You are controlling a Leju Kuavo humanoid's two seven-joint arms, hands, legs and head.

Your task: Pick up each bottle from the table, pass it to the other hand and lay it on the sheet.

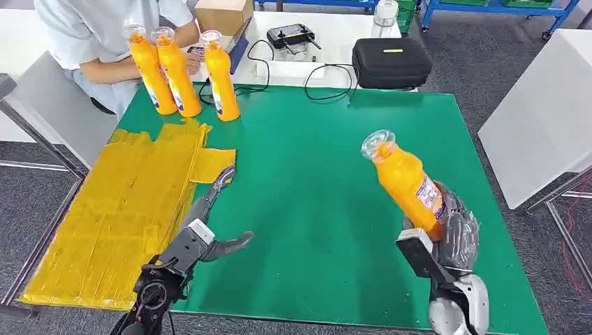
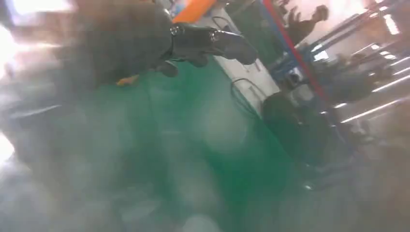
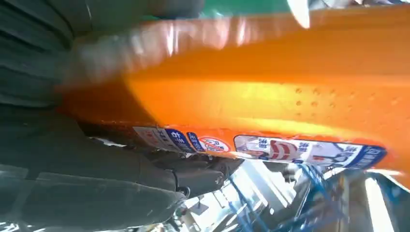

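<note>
The right hand (image 1: 447, 234) clamps a bottle (image 1: 405, 181), lifted and tilted over the green table (image 1: 314, 174); the left hand (image 1: 209, 223) waits empty, fingers apart, beside the bare yellow sheet (image 1: 119, 209); three bottles (image 1: 183, 70) stand untouched; handover seems next.

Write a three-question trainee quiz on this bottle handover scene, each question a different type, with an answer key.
1. True or false: the right hand holds an orange bottle above the green table.
2. Multiple choice: how many orange bottles stand upright at the table's far edge near the person? A) one B) two C) three
3. Fill in: the left hand holds nothing and sits beside the ______ sheet.

Key: 1. True. The bottle is tilted, with its cap pointing toward the left side. 2. C. 3. Yellow; no bottle lies on it yet.
</note>
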